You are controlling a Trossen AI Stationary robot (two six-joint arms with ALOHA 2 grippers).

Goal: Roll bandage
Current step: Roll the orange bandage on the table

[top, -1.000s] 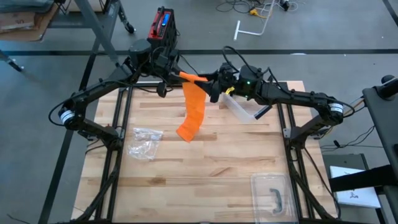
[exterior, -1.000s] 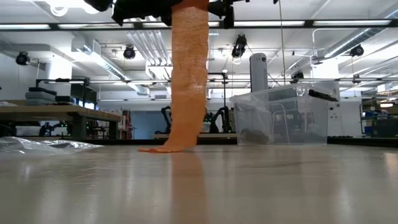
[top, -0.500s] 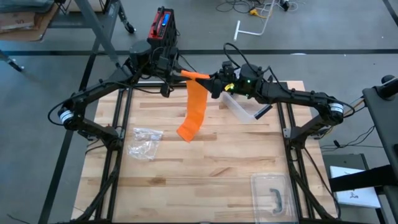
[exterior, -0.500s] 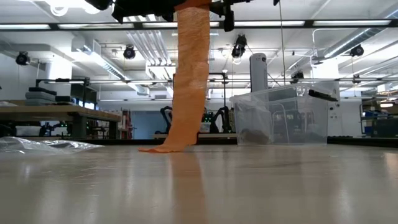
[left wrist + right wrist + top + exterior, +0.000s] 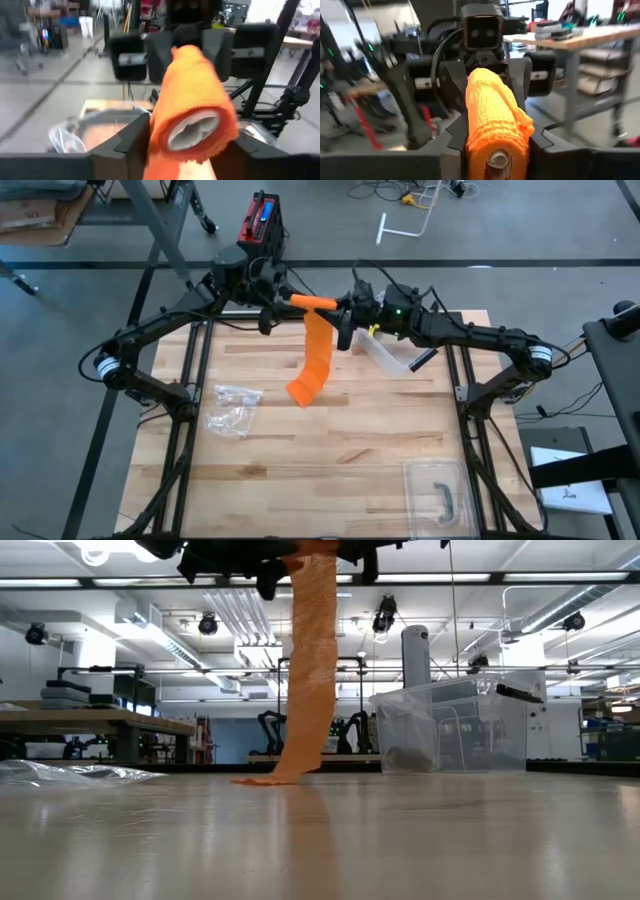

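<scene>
High view: the orange bandage (image 5: 317, 350) hangs in the air above the far end of the table (image 5: 330, 450). Its rolled part lies sideways between the two grippers, and its long tail drops down to the wood.

The left gripper (image 5: 283, 304) is at one end of the roll. The right gripper (image 5: 340, 314) is at the other. In each wrist view the roll sits between that arm's fingers, but only the right is closed on it.

It looks soft, light and floppy. Best to hold the roll by its two ends, because the tail would just bend.

A clear box (image 5: 390, 355) sits near the roll.
</scene>
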